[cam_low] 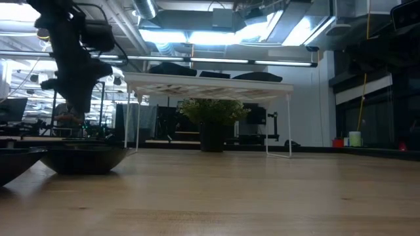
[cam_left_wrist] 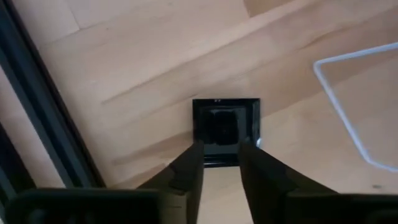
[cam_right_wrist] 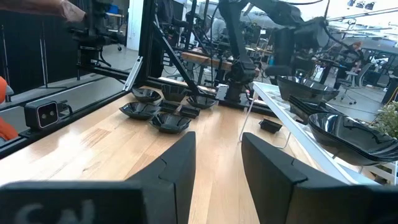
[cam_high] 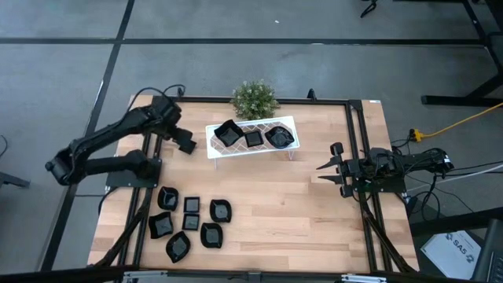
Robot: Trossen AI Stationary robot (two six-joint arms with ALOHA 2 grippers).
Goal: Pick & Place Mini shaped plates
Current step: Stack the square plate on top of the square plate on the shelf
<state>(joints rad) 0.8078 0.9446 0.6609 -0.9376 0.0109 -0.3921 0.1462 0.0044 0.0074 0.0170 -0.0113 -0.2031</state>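
My left gripper (cam_left_wrist: 222, 146) is open and points down above a small square black plate (cam_left_wrist: 225, 121). That plate lies flat on the wood just left of the white rack (cam_high: 211, 128), and it also shows as the square plate (cam_right_wrist: 270, 126) beside a rack leg. Three black plates (cam_high: 253, 139) sit on top of the rack. Several more plates (cam_high: 189, 224) lie in a cluster near the table's near left corner. My right gripper (cam_high: 330, 167) is open and waits at the table's right side, touching nothing.
A small green plant (cam_high: 254, 98) stands behind the rack at the far edge. A black frame rail (cam_left_wrist: 43, 118) runs along the table's left side close to my left gripper. Bare wood (cam_high: 283, 204) stretches between the rack, the plate cluster and my right arm.
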